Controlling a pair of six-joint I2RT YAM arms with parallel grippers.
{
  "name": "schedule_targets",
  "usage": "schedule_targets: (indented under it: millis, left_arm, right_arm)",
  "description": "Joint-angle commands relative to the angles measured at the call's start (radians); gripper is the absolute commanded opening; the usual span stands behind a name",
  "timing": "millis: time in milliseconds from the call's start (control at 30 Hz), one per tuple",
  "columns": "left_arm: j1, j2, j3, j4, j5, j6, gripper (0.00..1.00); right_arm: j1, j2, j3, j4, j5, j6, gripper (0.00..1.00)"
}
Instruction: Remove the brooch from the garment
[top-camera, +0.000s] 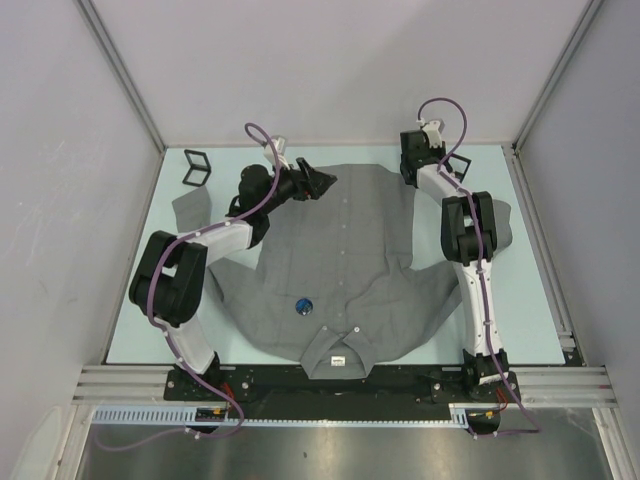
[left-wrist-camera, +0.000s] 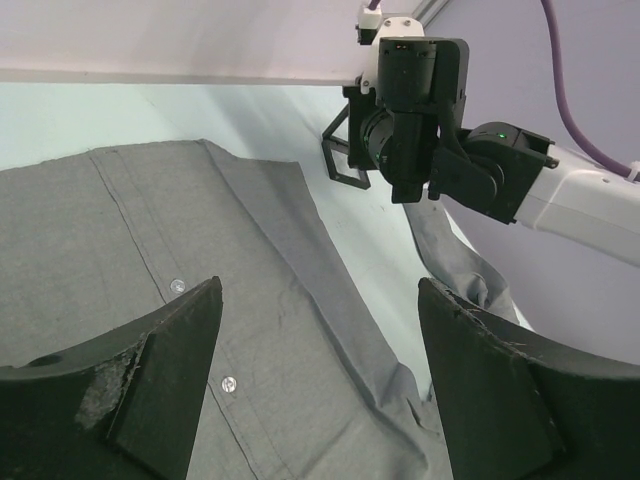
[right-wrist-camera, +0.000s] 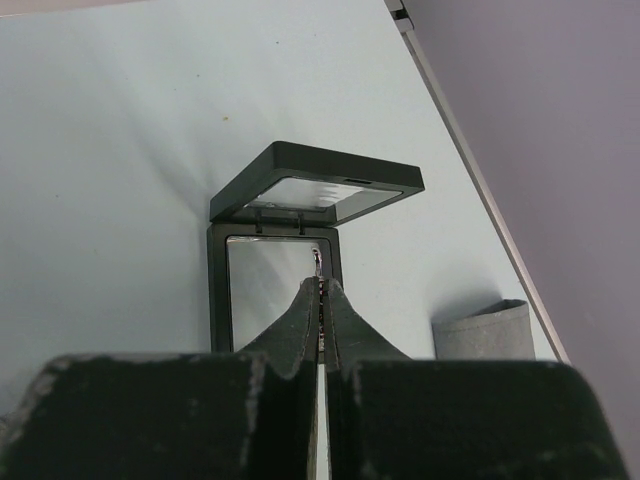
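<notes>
The garment (top-camera: 345, 265) is a grey button-up shirt lying flat, with its collar toward the arm bases. A small round blue brooch (top-camera: 303, 305) sits on it near the collar. My left gripper (top-camera: 323, 183) hovers over the shirt's far hem. It is open, and the left wrist view shows only cloth and white buttons (left-wrist-camera: 229, 383) between its fingers (left-wrist-camera: 165, 370). My right gripper (right-wrist-camera: 321, 283) is at the far right, off the shirt. It is shut, with a thin silver-and-red sliver (right-wrist-camera: 318, 258) pinched at its tips, just in front of an open black frame box (right-wrist-camera: 275, 270).
The open black frame box (top-camera: 457, 166) stands by the right sleeve (top-camera: 495, 215), near the right rail. A second black frame box (top-camera: 197, 167) stands at the far left corner. Walls close in the table on three sides.
</notes>
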Motion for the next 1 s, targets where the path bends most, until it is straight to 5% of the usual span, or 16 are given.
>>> schedule_targets:
  millis: [0, 833, 967]
  left_arm:
    - [0.003, -0.013, -0.009, 0.060, 0.022, -0.003, 0.82]
    - [0.005, -0.007, -0.015, 0.085, 0.038, -0.017, 0.82]
    - [0.006, -0.007, -0.015, 0.085, 0.039, -0.018, 0.82]
  right_arm:
    - [-0.005, 0.008, 0.048, 0.009, 0.039, -0.009, 0.00]
    - [-0.023, 0.068, 0.117, -0.074, 0.035, 0.028, 0.00]
    - [-0.023, 0.069, 0.125, -0.082, 0.026, 0.031, 0.06]
